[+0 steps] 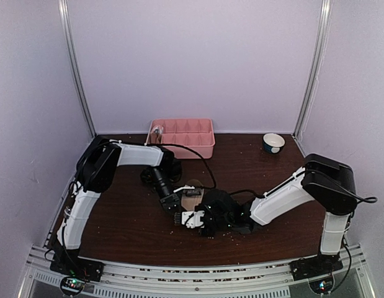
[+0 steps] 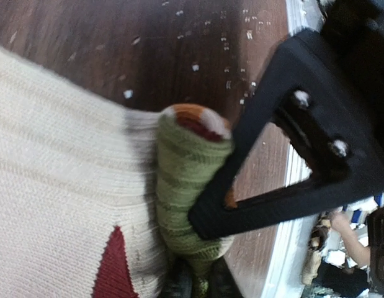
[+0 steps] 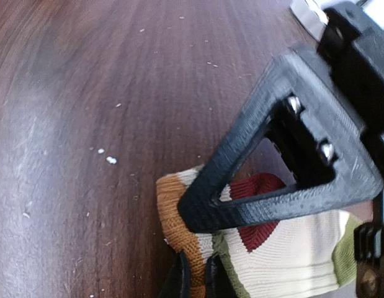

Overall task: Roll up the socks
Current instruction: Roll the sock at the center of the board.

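Where the two arms lean in from the near edge and meet at mid-table, the sock (image 1: 193, 191) lies on the dark table (image 1: 129, 223), its near end hidden under both grippers and its pale body showing just beyond them. In the left wrist view the left gripper (image 2: 200, 282) has its tips close together on the sock's olive end, which is bunched into a thick fold capped with brown, red and white. The cream body with a red patch spreads to the left of that fold. A black triangular finger frame (image 2: 285, 155) presses against the fold's right side, touching it. In the right wrist view the right gripper (image 3: 195, 279) is closed tight, its tips pinching the sock's edge where a brown band meets an olive stripe. From there the cream fabric with a red patch runs off to the right, partly beneath a similar black frame. White crumbs (image 3: 108, 160) speckle the wood near the sock. Toward the far edge, well apart from the grippers, a bowl (image 1: 273, 149) stands at the right. A pink tray (image 1: 182, 151) sits by the back wall, left of centre, and something white at its left end is too small to tell.
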### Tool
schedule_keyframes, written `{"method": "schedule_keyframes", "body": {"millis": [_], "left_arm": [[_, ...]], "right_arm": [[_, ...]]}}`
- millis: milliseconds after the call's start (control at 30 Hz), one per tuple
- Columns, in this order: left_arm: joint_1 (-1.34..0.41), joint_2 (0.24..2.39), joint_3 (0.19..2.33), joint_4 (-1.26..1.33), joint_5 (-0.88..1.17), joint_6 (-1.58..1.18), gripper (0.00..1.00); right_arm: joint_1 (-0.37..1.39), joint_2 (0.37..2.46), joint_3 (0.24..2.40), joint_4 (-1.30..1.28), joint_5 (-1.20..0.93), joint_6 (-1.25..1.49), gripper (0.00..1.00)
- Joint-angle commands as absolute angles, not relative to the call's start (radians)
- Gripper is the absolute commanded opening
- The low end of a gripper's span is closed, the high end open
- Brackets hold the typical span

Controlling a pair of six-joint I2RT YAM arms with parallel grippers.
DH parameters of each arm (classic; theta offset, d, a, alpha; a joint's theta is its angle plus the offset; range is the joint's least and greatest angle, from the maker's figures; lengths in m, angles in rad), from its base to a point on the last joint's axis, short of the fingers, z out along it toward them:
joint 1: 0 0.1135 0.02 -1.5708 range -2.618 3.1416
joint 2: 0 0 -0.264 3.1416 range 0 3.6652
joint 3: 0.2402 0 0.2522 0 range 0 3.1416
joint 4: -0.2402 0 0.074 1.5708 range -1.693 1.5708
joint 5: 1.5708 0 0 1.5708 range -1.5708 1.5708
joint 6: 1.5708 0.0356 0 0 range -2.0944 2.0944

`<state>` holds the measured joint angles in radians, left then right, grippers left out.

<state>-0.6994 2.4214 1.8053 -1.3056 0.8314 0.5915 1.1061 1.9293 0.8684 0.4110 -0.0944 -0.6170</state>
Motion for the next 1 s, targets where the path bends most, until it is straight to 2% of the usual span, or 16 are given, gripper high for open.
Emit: {"method": "schedule_keyframes", "body": {"millis": [0, 67, 100, 433, 600, 767, 967], "left_arm": [[-0.669, 2.365, 1.736, -1.157, 0.697, 0.611, 0.25], [-0.660, 2.293, 1.686, -1.084, 0.702, 0.614, 0.40], [-0.655, 2.255, 1.655, -1.052, 0.714, 0.625, 0.43], [-0.599, 1.866, 1.266, -0.693, 0.837, 0.734, 0.53], [-0.610, 1.818, 1.200, -0.656, 0.843, 0.776, 0.52], [-0.676, 1.794, 1.136, -0.579, 0.692, 0.805, 0.47], [-0.731, 1.771, 1.084, -0.438, 0.524, 0.799, 0.45]], "right_arm": [[1.081, 1.996, 0.830, 0.255, -0.164, -0.522, 0.00], [1.071, 2.006, 0.832, 0.243, -0.203, -0.470, 0.00], [1.063, 2.014, 0.838, 0.226, -0.229, -0.446, 0.00], [0.947, 2.093, 0.895, 0.106, -0.517, -0.191, 0.00], [0.878, 2.191, 0.997, -0.019, -0.576, -0.092, 0.00], [0.819, 2.273, 1.074, -0.097, -0.646, 0.012, 0.00], [0.772, 2.329, 1.081, -0.113, -0.726, 0.098, 0.00]]}}
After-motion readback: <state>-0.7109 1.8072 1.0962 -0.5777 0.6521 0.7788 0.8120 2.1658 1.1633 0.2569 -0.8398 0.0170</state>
